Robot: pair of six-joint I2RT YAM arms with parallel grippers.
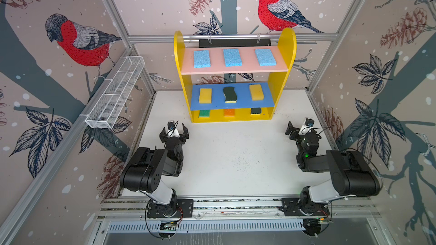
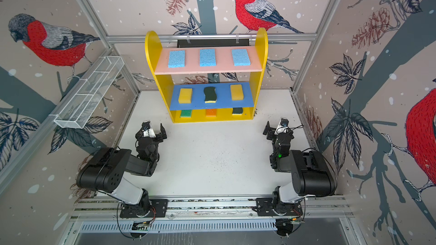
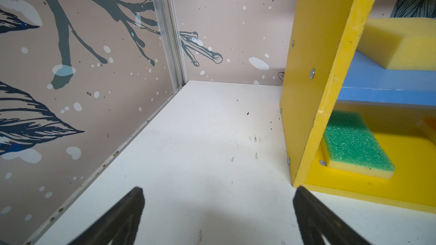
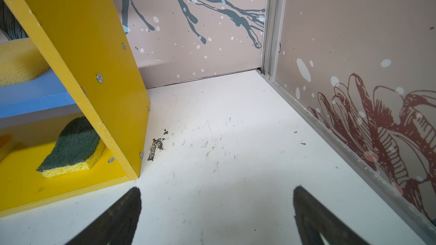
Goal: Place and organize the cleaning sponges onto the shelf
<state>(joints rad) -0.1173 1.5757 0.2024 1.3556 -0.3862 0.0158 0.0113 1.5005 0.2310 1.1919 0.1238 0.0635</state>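
The shelf (image 1: 286, 50) stands at the back of the white table. Three light-blue cleaning sponges (image 1: 232, 57) lie in a row on its pink top board. The blue middle board holds two yellow blocks (image 1: 205, 95) with a wavy dark-green scourer (image 1: 229, 94) between them. On the yellow bottom sit a green-topped sponge (image 3: 354, 142), an orange-topped one (image 1: 229, 112) and a second dark-green scourer (image 4: 73, 147). My left gripper (image 1: 174, 131) (image 3: 218, 192) is open and empty in front of the shelf's left foot. My right gripper (image 1: 299, 127) (image 4: 217, 190) is open and empty by its right foot.
A long white wire-mesh basket (image 1: 115, 93) hangs on the left wall. Patterned walls close in the table on three sides. An aluminium rail (image 1: 236, 205) carries both arm bases at the front. Dark crumbs (image 4: 155, 148) lie beside the shelf's right foot.
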